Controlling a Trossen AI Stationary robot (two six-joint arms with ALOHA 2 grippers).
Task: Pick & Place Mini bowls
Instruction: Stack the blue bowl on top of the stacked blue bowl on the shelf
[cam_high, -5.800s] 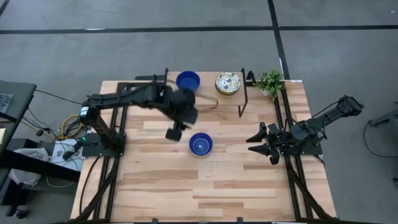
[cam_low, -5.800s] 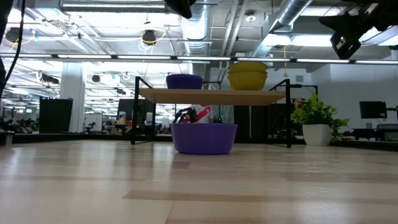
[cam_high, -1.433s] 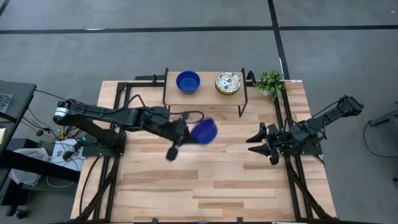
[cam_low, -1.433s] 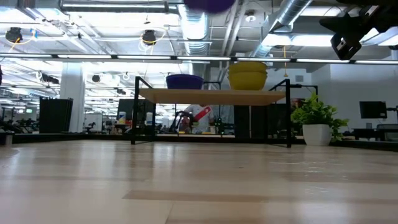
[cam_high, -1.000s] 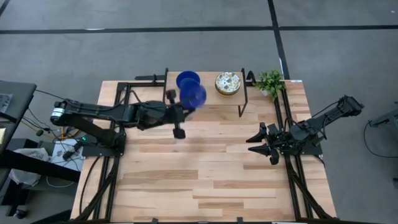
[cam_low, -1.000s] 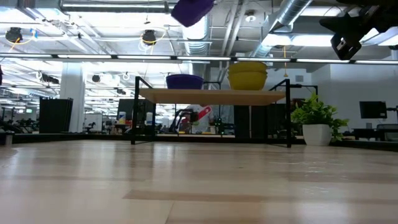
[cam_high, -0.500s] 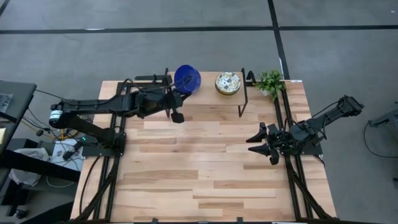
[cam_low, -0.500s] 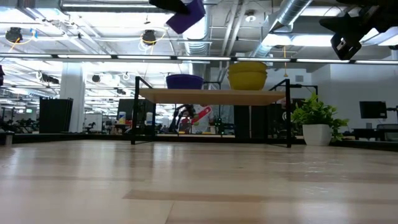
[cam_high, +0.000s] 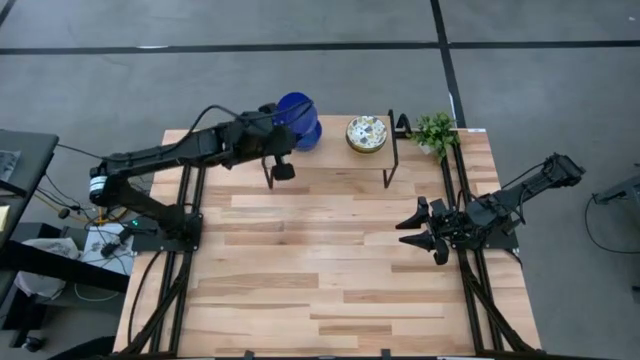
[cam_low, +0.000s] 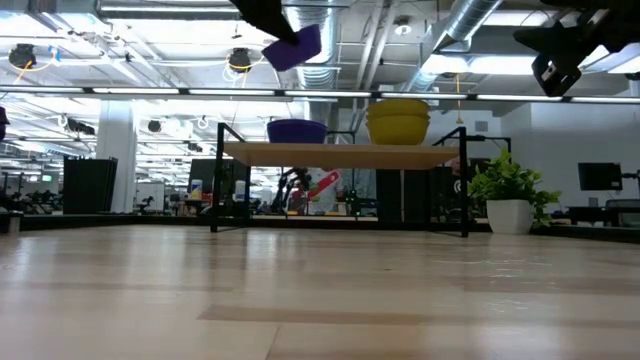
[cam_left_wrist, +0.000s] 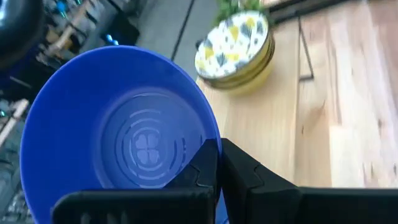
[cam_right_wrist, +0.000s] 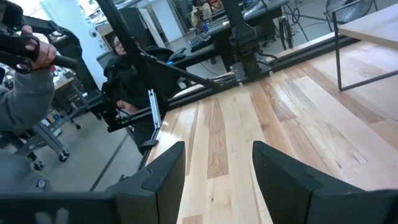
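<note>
while the left claw (cam_high: 290, 128) hangs raised over the far left part of the worktop (cam_high: 330, 270), it is clamped tight on the rim of one blue mini bowl (cam_high: 296, 112), which is held tilted in the air just above the left end of the shelf (cam_high: 330, 152). in the left wrist view the blue mini bowl (cam_left_wrist: 118, 134) fills most of the frame, its hollow facing the camera, with the rim pinched between the dark fingers (cam_left_wrist: 208, 168).

second blue mini bowl (cam_low: 296, 131): resting on the left part of the shelf, seen in the low view; from above it is mostly hidden beneath the held one.

patterned mini bowl (cam_high: 366, 133): cream with green-yellow floral specks, on the right part of the shelf; from table height it appears as a stack (cam_low: 398, 120) with a yellow outside, though how many are in it cannot be told. it also shows in the left wrist view (cam_left_wrist: 236, 46), beyond the held bowl.

potted plant (cam_high: 434, 131): small, green, at the far right corner of the worktop, just beside the shelf's right leg.

right claw (cam_high: 412, 229): parked at the right edge of the worktop, well apart from the shelf, its jaws partly open and gripping nothing; in its own wrist view the two fingers (cam_right_wrist: 165, 174) stand apart over bare wood.

person (cam_right_wrist: 25, 93): grey sleeve, visible in the room beyond the worktop.
</note>
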